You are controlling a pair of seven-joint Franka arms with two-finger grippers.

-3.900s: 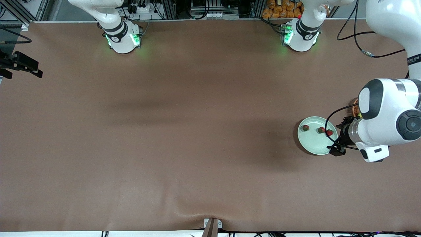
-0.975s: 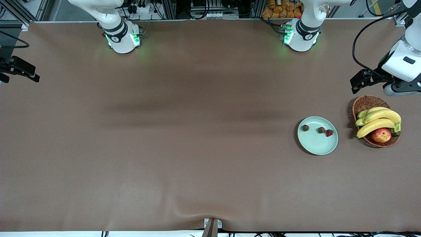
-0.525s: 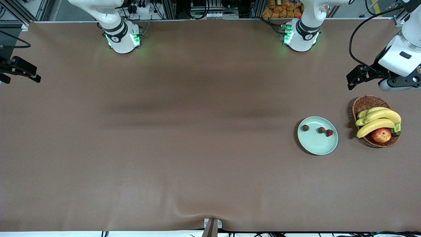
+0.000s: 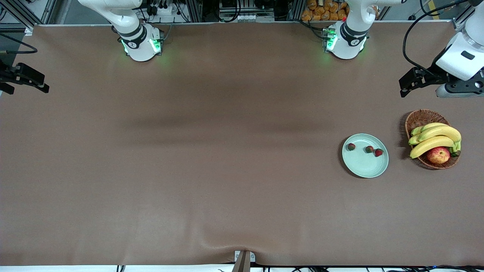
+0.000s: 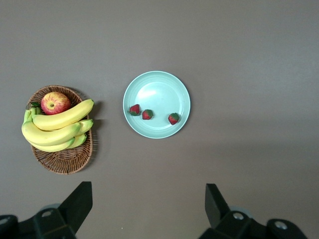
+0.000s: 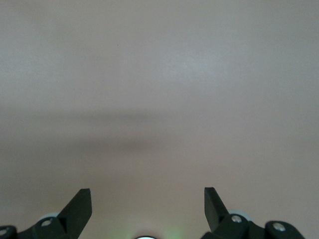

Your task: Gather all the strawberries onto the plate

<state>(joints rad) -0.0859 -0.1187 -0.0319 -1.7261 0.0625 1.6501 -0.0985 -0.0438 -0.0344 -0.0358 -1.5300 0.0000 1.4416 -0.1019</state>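
Strawberries: all three on plate, near left arm's table end | left gripper: wide open, empty, lifted clear since release, above basket edge | right gripper: open, empty, waiting at its table end | collection looks complete.

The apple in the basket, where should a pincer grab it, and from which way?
Grip the apple across its round sides, coming from straight above. It sits at the basket's end nearer the front camera, with the bananas against its farther side, so set the fingers along the line of the bananas.
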